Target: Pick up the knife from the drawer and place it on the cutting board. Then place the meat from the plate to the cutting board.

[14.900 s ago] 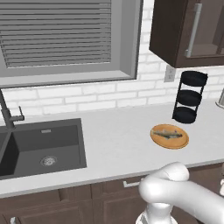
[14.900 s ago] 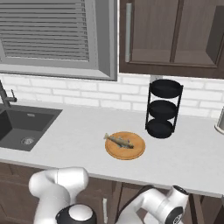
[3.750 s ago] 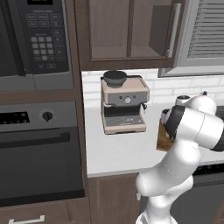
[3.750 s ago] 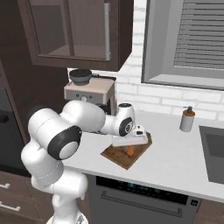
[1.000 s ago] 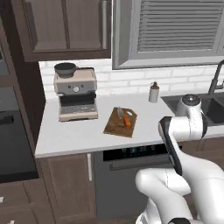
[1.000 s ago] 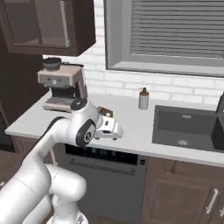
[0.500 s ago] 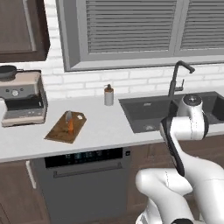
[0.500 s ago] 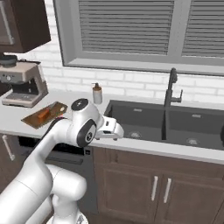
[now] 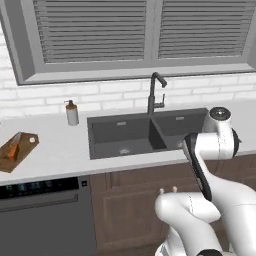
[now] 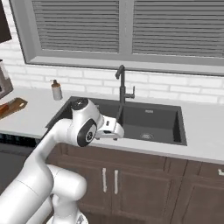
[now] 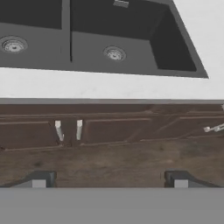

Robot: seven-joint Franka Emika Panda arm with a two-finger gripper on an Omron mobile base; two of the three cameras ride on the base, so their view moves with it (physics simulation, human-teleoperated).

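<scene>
The cutting board (image 9: 17, 150) lies on the white counter at the far left, and it also appears at the left edge of the right base view (image 10: 12, 106). A knife (image 9: 13, 148) with an orange handle rests on it. My gripper (image 10: 118, 131) hangs in front of the counter edge by the sink, well to the right of the board. In the hand view the gripper (image 11: 109, 181) is open with nothing between its fingertips (image 11: 40, 179), facing the cabinet fronts below the sink. The meat, the plate and the drawer are out of view.
A dark double sink (image 9: 143, 133) with a black faucet (image 9: 155, 93) sits mid-counter. A soap dispenser (image 9: 72, 113) stands left of it. Below are a dishwasher (image 9: 45, 212) and brown cabinet doors with handles (image 11: 68, 130). The coffee machine (image 10: 4, 82) is at the left edge.
The whole picture has shifted: the base has driven right along the counter, so the board and coffee machine slid left and the sink came to the centre. The gripper stays open.
</scene>
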